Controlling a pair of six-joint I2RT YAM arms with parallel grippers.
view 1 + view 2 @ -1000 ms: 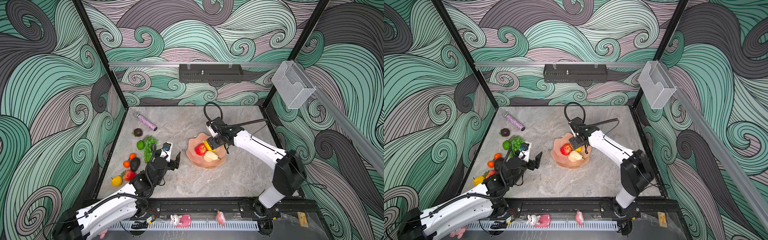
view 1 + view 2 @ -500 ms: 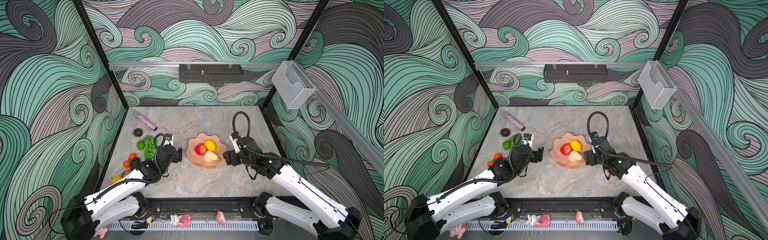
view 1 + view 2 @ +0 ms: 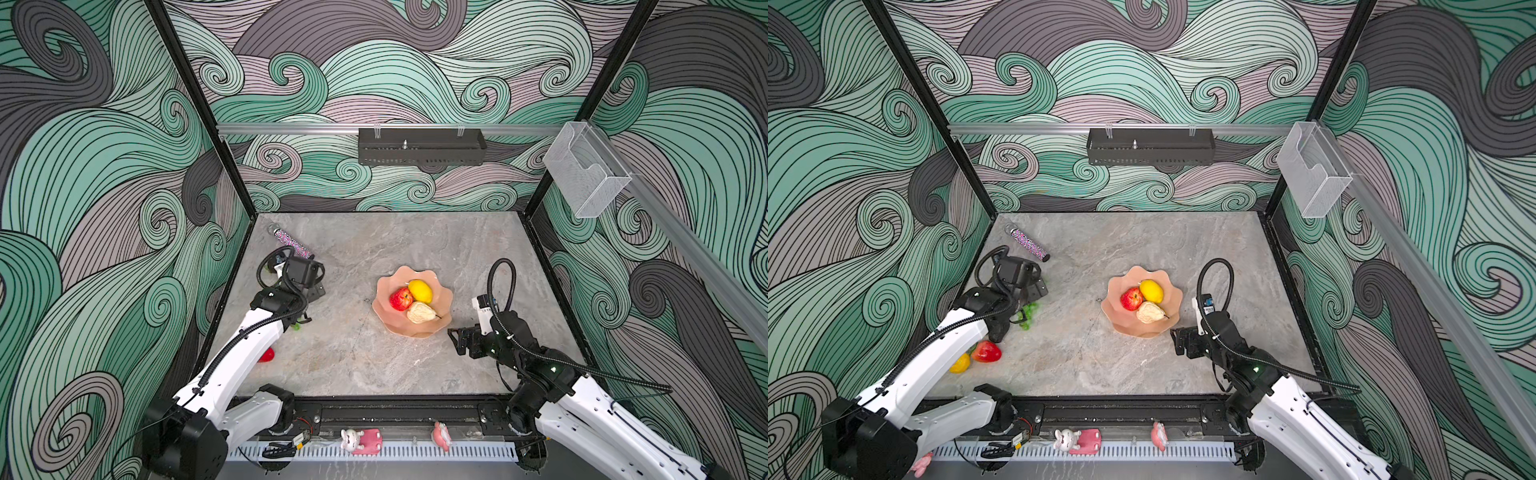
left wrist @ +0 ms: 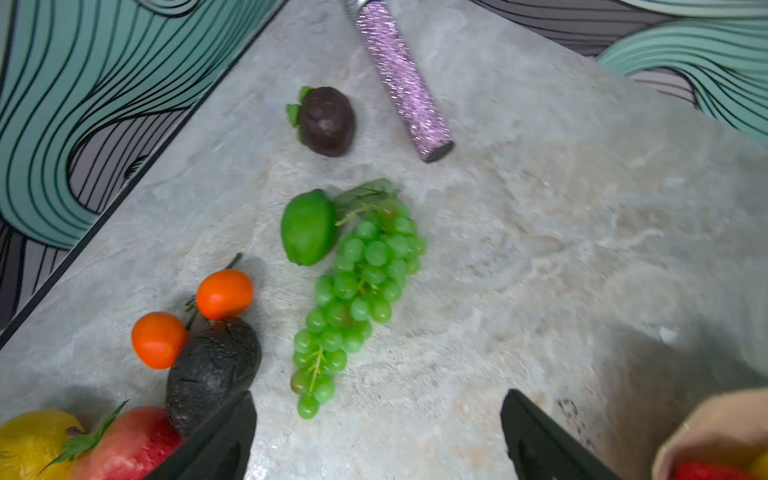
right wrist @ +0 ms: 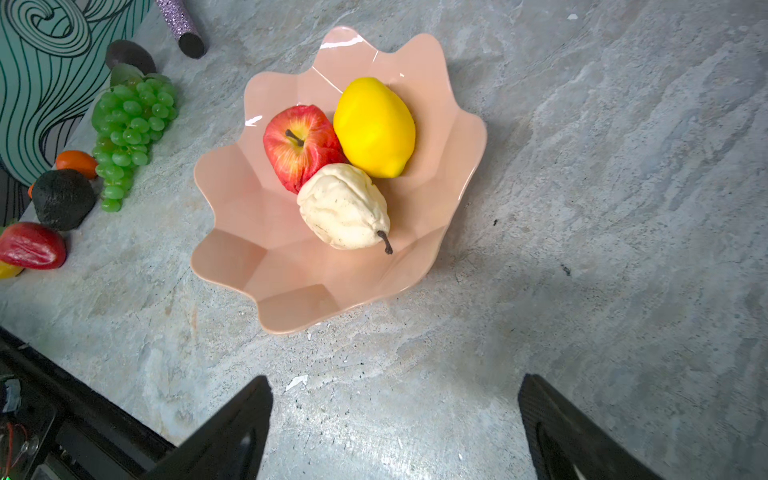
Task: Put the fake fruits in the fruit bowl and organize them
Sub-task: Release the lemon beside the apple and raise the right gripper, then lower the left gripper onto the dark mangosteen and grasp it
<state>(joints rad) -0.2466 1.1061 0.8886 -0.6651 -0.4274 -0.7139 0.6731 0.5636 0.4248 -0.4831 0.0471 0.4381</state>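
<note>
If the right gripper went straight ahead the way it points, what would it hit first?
Probably the near rim of the bowl, though the right gripper tilts downward and might touch the table first.

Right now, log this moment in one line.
bowl: apple, lemon, pear inside | left gripper: open, empty, near grapes | right gripper: open, empty, beside bowl | outside: grapes, lime, oranges, avocado

In both top views the left arm hides most of the loose fruit on the desk. In a top view only a red sliver of the strawberry and a few grapes show. In the left wrist view the picture's edge cuts off a lemon, the fruit bowl and the sparkly tube. Only 2 fingertips of the left claw show, and the desk beside them is blurred.
</note>
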